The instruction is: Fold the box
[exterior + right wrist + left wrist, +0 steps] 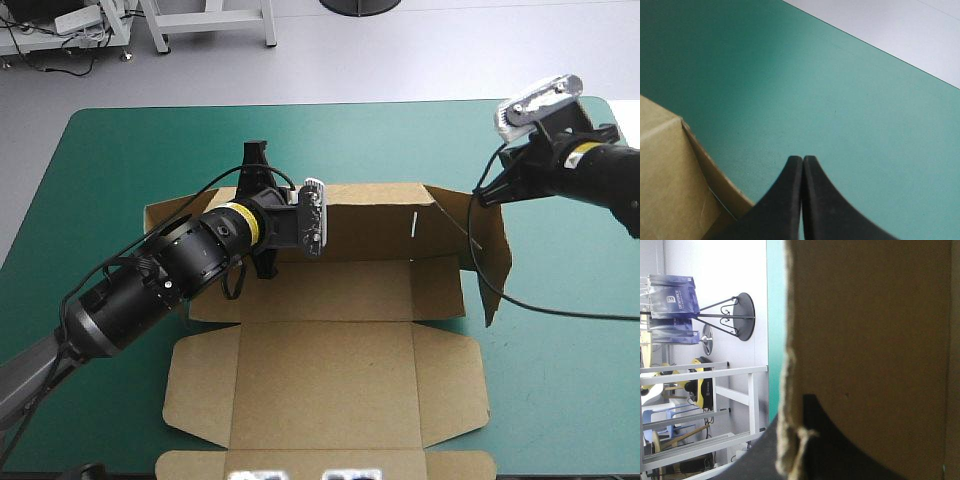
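Brown box (pixel 330 360) stood half-folded, lid flat; left hand (pixel 261 212) gripped its far wall, right hand (pixel 802 165) clenched empty.

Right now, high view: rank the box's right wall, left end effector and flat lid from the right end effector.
1. Right wall: beside it.
2. Left end effector: gripping the back wall.
3. Flat lid: toward the table's near edge.

Up close, the box (pixel 870 340) blocks about half the view ahead of the left gripper (pixel 792 410), leaving the room and a sliver of bench (pixel 775 315). The right wrist view catches just one corner of the box, the rest cut off. From above, its near flap runs off the edge, and the fingers of the right gripper (pixel 490 190) blur together.
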Tool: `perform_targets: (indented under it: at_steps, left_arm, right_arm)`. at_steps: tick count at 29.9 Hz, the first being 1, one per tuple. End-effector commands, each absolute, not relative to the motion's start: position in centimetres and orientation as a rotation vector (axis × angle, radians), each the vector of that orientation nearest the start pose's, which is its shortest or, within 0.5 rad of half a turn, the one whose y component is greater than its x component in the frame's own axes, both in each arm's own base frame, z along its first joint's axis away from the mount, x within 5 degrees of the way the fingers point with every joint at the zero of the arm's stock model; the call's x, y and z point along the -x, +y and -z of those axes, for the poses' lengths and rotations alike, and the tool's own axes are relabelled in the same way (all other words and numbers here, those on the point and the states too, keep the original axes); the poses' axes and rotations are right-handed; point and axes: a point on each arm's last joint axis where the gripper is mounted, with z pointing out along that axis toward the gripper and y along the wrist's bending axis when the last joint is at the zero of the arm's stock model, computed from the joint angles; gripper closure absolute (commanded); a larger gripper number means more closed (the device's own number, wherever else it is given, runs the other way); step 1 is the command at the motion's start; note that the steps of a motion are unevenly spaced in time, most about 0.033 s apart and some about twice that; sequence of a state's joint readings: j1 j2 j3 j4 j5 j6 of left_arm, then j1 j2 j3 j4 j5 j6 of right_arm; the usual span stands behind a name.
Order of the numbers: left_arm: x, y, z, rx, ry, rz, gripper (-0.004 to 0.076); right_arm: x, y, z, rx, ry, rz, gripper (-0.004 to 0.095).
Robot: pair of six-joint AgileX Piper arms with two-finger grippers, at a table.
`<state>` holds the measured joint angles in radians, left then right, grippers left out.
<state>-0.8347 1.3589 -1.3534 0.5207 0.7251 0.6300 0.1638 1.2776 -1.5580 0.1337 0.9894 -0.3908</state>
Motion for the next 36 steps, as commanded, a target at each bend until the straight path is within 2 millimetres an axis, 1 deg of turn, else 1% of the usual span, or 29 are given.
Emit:
perform_targets:
  at_steps: [1, 4, 9, 13, 16, 19, 22, 27, 30, 33, 36]
  left_arm:
    - [-21.7, -19.8, -42.9, -1.489, 1.329, -0.462, 0.0729]
    - [-21.7, -19.7, -43.0, -1.485, 1.325, -0.48, 0.0729]
    - [-21.8, -19.7, -43.0, -1.483, 1.321, -0.497, 0.0729]
    - [-21.9, -19.7, -41.7, -1.523, 1.326, -0.518, 0.0729]
    - [-22.1, -19.7, -39.9, -1.565, 1.315, -0.554, 0.0729]
    - [-22.2, -19.8, -39.2, -1.542, 1.323, -0.555, 0.0729]
    - [-22.2, -19.9, -39.4, -1.534, 1.296, -0.556, 0.0729]
    - [-22.3, -20.0, -39.5, -1.52, 1.28, -0.562, 0.0729]
    - [-22.3, -20.0, -39.5, -1.52, 1.28, -0.562, 0.0729]
    - [-22.3, -19.9, -39.5, -1.521, 1.281, -0.563, 0.0729]
    - [-22.3, -19.9, -39.5, -1.521, 1.284, -0.562, 0.0729]
  right_arm:
    - [-26.4, 5.3, -48.3, 0.58, 2.047, -0.018, 0.0933]
    - [-28.1, 5.7, -47.9, 0.6, 2.118, -0.034, 0.0933]
    - [-30.8, 6.6, -46.2, 0.644, 2.237, -0.116, 0.0933]
    - [-32.2, 6.9, -45.1, 0.658, 2.274, -0.139, 0.0933]
    - [-32.7, 7.0, -44.6, 0.664, 2.289, -0.143, 0.0933]
    - [-33.1, 7.1, -44.2, 0.669, 2.297, -0.143, 0.0933]
    - [-33.3, 7.2, -44.1, 0.676, 2.295, -0.149, 0.0933]
    - [-34.3, 7.4, -43.0, 0.683, 2.324, -0.159, 0.0933]
    - [-34.9, 7.7, -42.0, 0.692, 2.358, -0.204, 0.0933]
    - [-35.1, 8.1, -41.1, 0.754, 2.404, -0.258, 0.0933]
    - [-35.0, 8.2, -41.2, 0.747, 2.402, -0.271, 0.0933]
